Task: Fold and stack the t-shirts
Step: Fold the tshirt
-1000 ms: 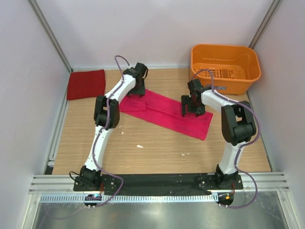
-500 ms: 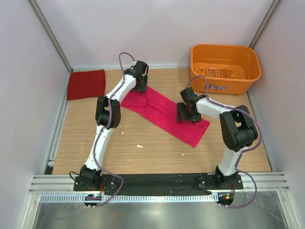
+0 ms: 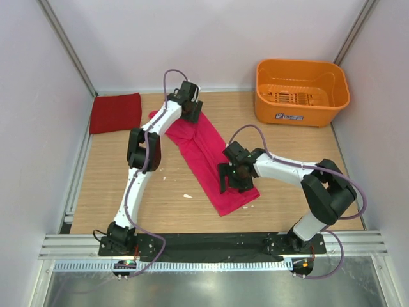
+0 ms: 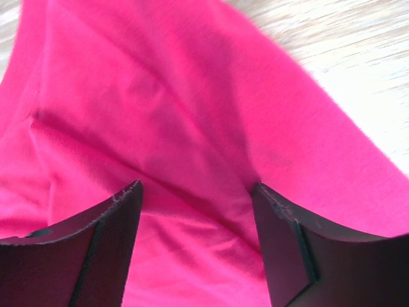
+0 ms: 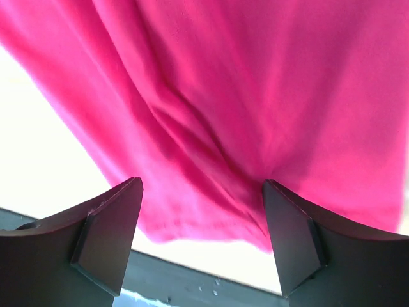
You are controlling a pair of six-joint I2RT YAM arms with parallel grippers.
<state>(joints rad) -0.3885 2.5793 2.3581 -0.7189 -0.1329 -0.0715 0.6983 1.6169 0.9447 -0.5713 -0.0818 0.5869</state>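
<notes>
The pink tee (image 3: 206, 153) lies on the table (image 3: 151, 191) as a long narrow strip. It runs from under the left pincer (image 3: 191, 114) at its far end to under the right pincer (image 3: 231, 182) near its near end, with a short tail past that pincer toward the arm bases.

In each wrist view the jaws stand wide apart. Pink cloth spans the whole gap, and creases run in toward the tips. No fold shows pinched between them, so both pincers look unclosed and seem to bear down on the cloth rather than hold it.

The red tee (image 3: 115, 112) sits folded flat, well apart to the left of the left pincer.

The step in hand looks like laying the lengthwise-folded strip straight, ready for its cross folds. Stacking is not yet done.

The next move probably calls for one pincer to close on an end of the strip, catching every layer. It would then carry that end over toward the other pincer, which pins its own end. The cloth is limp, so a shallow bite could drop a layer.

The basket (image 3: 323, 105), well beyond and to the right of the right pincer, bears a small dark label (image 3: 287, 116) on its near wall. Its print is too small to read, and no other writing shows.
</notes>
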